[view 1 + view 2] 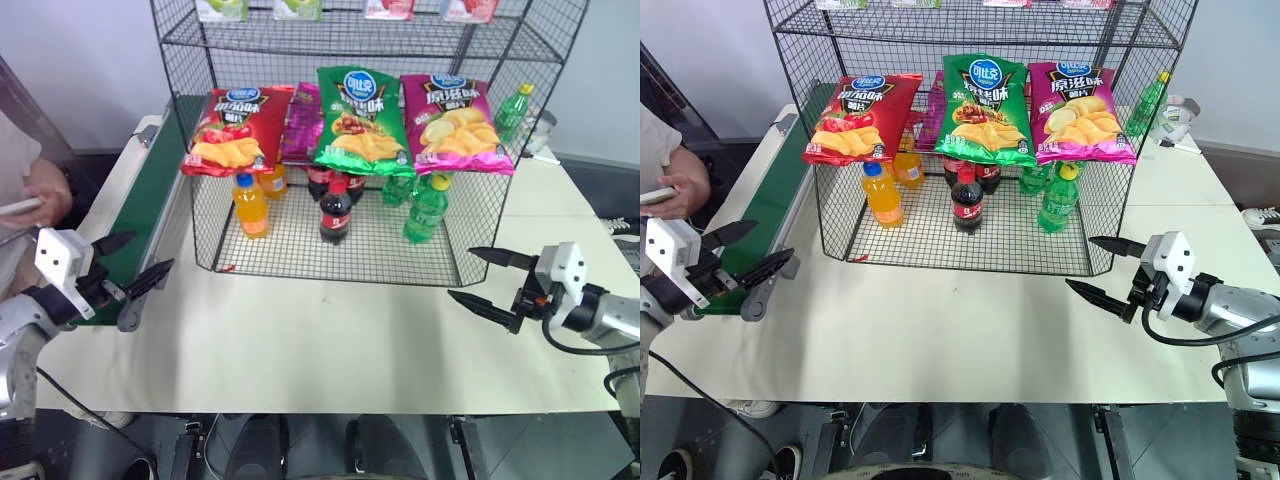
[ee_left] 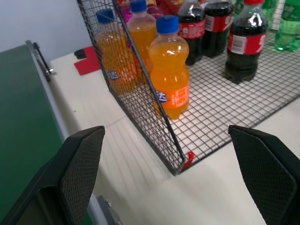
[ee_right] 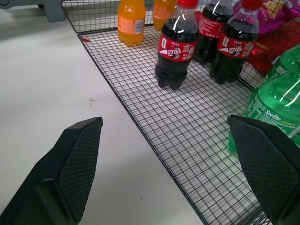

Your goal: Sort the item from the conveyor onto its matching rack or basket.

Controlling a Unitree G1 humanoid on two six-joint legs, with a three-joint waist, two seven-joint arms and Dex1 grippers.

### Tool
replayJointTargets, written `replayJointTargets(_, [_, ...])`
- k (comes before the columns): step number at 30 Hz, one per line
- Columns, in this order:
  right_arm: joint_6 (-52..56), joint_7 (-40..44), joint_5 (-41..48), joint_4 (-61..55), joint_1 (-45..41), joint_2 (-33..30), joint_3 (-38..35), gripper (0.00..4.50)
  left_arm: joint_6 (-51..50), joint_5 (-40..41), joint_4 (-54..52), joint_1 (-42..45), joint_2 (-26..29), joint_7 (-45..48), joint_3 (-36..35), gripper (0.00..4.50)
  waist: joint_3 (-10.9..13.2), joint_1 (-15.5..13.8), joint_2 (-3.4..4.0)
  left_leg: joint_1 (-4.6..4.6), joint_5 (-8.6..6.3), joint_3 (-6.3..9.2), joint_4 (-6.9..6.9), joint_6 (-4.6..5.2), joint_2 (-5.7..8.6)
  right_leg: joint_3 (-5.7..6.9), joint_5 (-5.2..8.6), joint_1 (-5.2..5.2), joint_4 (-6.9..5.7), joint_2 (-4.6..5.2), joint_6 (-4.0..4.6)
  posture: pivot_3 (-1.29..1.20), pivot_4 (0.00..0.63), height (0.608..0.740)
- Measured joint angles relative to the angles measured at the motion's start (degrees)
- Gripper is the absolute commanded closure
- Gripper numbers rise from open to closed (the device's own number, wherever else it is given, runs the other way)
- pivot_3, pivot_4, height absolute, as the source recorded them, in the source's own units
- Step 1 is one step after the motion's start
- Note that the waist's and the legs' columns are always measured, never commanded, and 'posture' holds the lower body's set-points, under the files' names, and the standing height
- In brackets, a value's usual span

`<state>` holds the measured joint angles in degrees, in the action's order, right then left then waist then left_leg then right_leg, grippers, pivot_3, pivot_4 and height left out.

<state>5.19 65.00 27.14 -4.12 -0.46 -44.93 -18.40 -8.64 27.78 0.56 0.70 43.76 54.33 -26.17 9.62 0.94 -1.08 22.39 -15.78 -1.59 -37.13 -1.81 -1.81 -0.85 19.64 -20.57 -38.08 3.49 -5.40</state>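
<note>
The item, a shiny green crisp bag (image 1: 360,120), leans on the middle tier of the black wire rack (image 1: 200,215), between a red bag (image 1: 232,128) and a magenta bag (image 1: 455,125). The dark green conveyor (image 1: 150,205) runs along the table's left side with nothing on the stretch that shows. My left gripper (image 1: 150,252) hovers open by the conveyor's near end, nothing between its fingers. My right gripper (image 1: 460,272) stands open and empty over the table, off the rack's front right corner. Both are well short of the green bag.
Orange bottles (image 1: 250,205), cola bottles (image 1: 336,210) and green bottles (image 1: 427,208) stand on the rack's lowest tier. A person's hand (image 1: 40,195) holding a phone is at the far left, beyond the conveyor. Bare pale table (image 1: 320,340) lies in front of the rack.
</note>
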Motion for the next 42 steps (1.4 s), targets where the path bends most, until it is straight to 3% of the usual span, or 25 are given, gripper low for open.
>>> replayJointTargets(42, [-1.11, -1.02, -2.37, 0.06, -0.71, -0.07, 2.16, 0.07, 2.96, 0.06, -0.19, -0.58, -0.97, 0.48, 0.25, 0.0, 0.0, 0.0, 0.0, 0.0, 0.0, 0.0, -0.02, 0.0, 0.0, 0.0, 0.0, 0.0, -0.02, -0.01, -0.01, 0.0, 0.15, 0.739])
